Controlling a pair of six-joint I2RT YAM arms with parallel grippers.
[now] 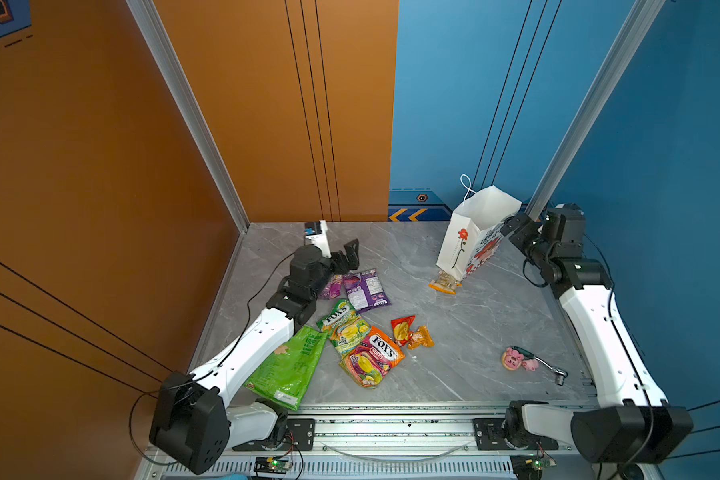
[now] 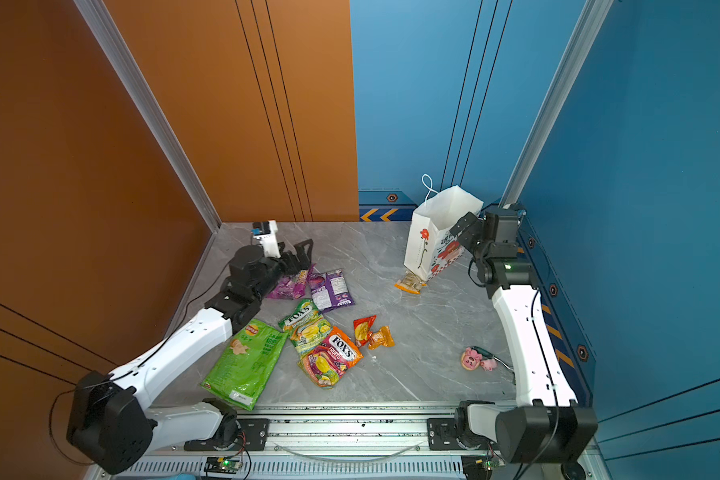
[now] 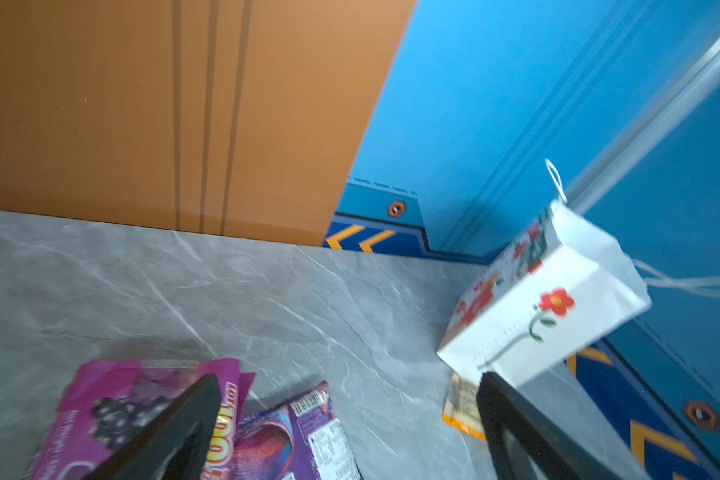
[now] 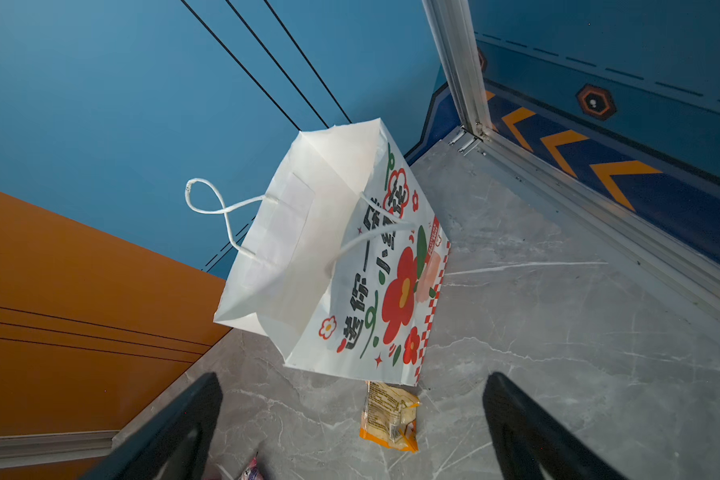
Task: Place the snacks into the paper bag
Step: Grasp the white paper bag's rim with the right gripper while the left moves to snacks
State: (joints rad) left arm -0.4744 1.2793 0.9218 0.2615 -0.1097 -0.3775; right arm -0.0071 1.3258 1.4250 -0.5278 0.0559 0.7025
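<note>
Count on the table (image 1: 474, 332): two purple grape bags (image 1: 367, 289) at 10 o'clock, two FOX'S candy bags (image 1: 344, 326) near centre, one green bag (image 1: 289, 365) at 8 o'clock, and three small red/orange packets (image 1: 402, 329). One paper bag (image 1: 470, 232) stands at 1 o'clock. Two pink pig toys (image 1: 512, 358) and one metal tool (image 1: 560, 377) lie at 4 o'clock.

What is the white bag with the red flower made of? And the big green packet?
The white bag looks like matte paper: it stands stiff, with sharp folds and creases and no shine. The big green packet is probably thin plastic film with a glossy finish: its surface crinkles and catches the light.
</note>
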